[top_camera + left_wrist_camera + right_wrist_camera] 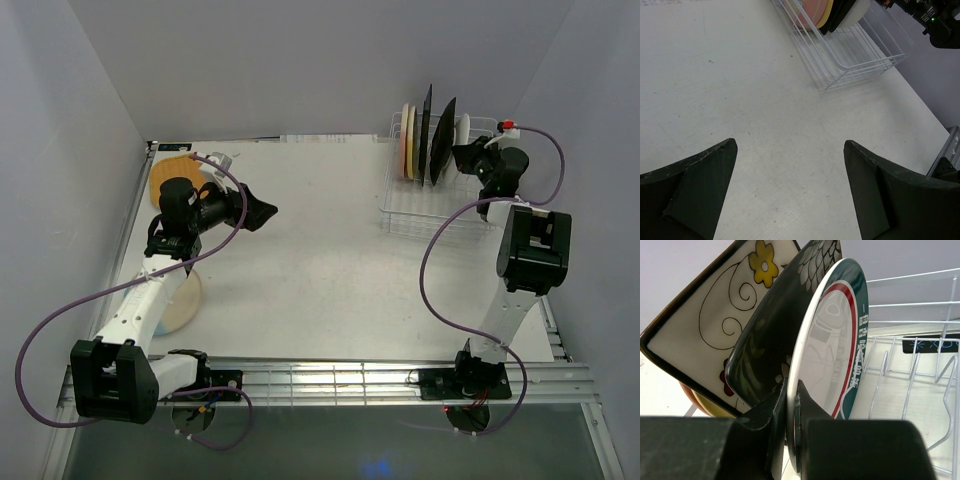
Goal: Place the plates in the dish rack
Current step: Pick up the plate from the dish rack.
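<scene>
The right gripper (792,399) is pinched narrow on the rim of the round green-rimmed plate (832,335), which stands on edge in the dish rack (405,215) at the far right corner of the tabletop. It is the rightmost of 5 upright plates, and its face runs parallel to the black floral plate (772,345) just beside it, with the cream floral plate (715,315) beyond. The gripper holds it from the near side, so the way out looks to be straight back along the plate's face. The left gripper (790,145) hangs wide and empty over bare tabletop. It is the nearer arm to the orange plate (168,172) at the far left corner and the round cream plate (188,298) by the left edge.
</scene>
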{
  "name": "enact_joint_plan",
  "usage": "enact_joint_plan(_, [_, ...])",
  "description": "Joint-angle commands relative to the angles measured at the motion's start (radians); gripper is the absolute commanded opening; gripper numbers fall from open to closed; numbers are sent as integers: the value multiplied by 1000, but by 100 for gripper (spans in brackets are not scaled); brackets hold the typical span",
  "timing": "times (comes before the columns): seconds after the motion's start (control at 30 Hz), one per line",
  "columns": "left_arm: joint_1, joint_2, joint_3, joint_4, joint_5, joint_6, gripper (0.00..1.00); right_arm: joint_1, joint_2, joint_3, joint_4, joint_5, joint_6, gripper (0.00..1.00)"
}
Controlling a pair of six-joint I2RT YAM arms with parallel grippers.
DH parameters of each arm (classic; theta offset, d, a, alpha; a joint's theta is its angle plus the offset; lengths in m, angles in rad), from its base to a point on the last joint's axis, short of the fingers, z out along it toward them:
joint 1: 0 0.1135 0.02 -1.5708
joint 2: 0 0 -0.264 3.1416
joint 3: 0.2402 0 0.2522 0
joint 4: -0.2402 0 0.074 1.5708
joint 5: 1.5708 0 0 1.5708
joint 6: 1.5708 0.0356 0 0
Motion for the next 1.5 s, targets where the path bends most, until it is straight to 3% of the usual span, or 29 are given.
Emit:
enact_joint_plan(0.0, [3, -39, -1, 4, 20, 14, 98, 18, -14, 59, -21, 41, -103, 8])
enact_joint_plan(0.47, [3, -40, -1, 2, 28, 14, 98, 107, 1, 127, -182, 154, -304, 9])
enact_joint_plan(0.6, [3, -37, 3, 1, 35, 16, 98, 107, -13, 104, -163, 166, -309, 34])
enact_joint_plan(1.0, [3, -42, 5, -2, 35, 17, 98, 107, -76, 81, -162, 168, -301, 59])
enact_joint_plan(1.47, [3, -59, 5, -10, 12, 22, 98, 102, -189, 39, -219, 225, -306, 58])
